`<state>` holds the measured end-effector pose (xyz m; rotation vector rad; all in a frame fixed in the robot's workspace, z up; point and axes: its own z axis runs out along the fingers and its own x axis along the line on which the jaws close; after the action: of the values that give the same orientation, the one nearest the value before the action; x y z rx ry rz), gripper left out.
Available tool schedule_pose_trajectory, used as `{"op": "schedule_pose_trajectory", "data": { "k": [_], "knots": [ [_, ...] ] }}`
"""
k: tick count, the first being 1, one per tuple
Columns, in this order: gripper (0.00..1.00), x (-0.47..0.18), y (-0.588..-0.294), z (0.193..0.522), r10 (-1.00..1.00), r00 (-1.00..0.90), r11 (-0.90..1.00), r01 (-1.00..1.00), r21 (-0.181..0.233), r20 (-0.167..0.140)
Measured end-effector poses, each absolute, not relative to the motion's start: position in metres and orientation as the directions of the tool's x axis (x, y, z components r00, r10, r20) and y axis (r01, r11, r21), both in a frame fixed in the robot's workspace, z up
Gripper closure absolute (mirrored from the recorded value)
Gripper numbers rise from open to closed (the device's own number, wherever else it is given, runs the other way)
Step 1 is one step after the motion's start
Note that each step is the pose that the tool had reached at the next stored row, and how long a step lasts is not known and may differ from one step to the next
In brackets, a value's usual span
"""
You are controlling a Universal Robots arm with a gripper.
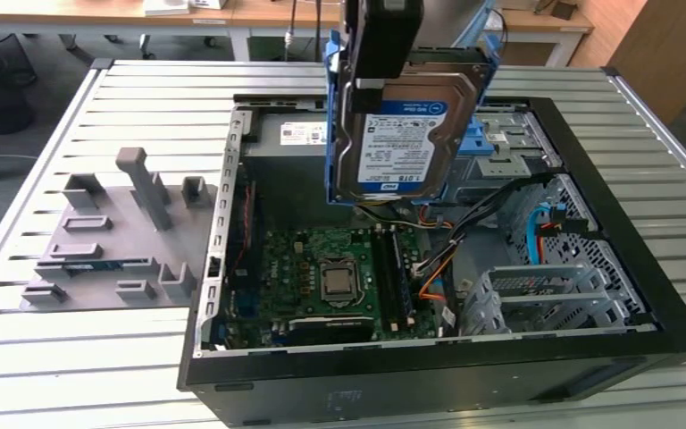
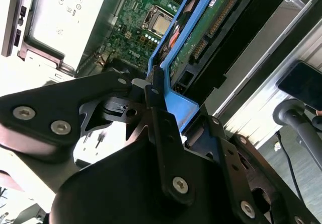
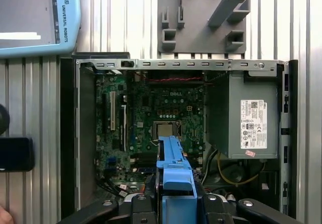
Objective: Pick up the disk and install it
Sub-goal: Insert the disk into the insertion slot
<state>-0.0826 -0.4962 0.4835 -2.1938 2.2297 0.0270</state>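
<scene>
The disk [image 1: 405,134], a silver drive with a white-and-blue label in a blue plastic carrier, hangs upright above the open computer case [image 1: 629,295]. My gripper [image 1: 375,79] is shut on the carrier's upper edge. The disk's lower end is over the motherboard [image 1: 331,273], clear of it. In the second wrist view the black fingers [image 2: 154,90] clamp the blue carrier [image 2: 176,108], and the disk's green circuit board [image 2: 201,38] faces the camera. In the first wrist view the carrier [image 3: 173,168] points down into the case.
A grey plastic fixture block [image 1: 117,241] lies on the slatted table at the exterior view's left. Inside the case, a metal drive cage [image 1: 539,299] sits at the near right, cables [image 1: 439,268] run beside the board, and a power supply [image 3: 246,118] fills one corner. A pendant [image 3: 35,17] rests nearby.
</scene>
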Motion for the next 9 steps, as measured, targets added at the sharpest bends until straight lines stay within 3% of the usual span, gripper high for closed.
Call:
{"op": "schedule_pose_trajectory", "data": {
  "k": [9],
  "knots": [
    [0.64, -0.0738, -0.5, 0.4836, -1.0, -0.016, 0.016, -1.0, 0.003, -0.022]
  ]
}}
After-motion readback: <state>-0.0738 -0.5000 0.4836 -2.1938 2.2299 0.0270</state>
